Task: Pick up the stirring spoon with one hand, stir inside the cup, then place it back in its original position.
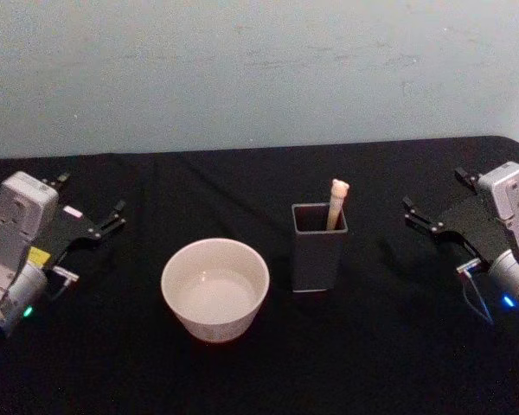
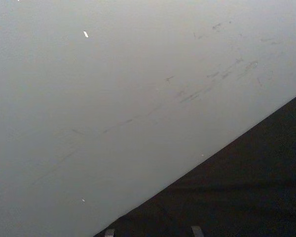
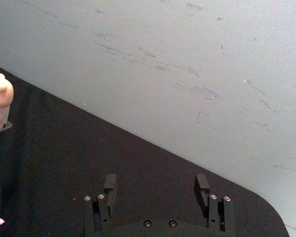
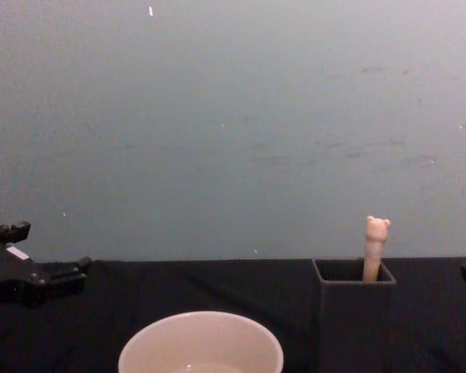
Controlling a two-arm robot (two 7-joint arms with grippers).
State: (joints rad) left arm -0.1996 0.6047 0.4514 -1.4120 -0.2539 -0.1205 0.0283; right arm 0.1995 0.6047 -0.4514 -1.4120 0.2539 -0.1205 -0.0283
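Observation:
The stirring spoon (image 1: 336,204) stands upright in the dark grey square holder (image 1: 318,249), the original position, right of centre; its bear-head top (image 4: 377,228) pokes above the rim. The cream cup (image 1: 214,290) sits to the holder's left, nearer to me. My left gripper (image 1: 92,193) hovers open at the table's far left, well away from the cup. My right gripper (image 1: 433,188) hovers open at the far right, its fingers (image 3: 110,185) spread with nothing between them and the spoon's top (image 3: 0,96) off to one side.
A black cloth (image 1: 259,380) covers the table, and a pale wall (image 1: 259,69) rises behind its far edge. The table's rounded corner (image 3: 266,207) lies near the right gripper. Bare cloth separates each gripper from the cup and holder.

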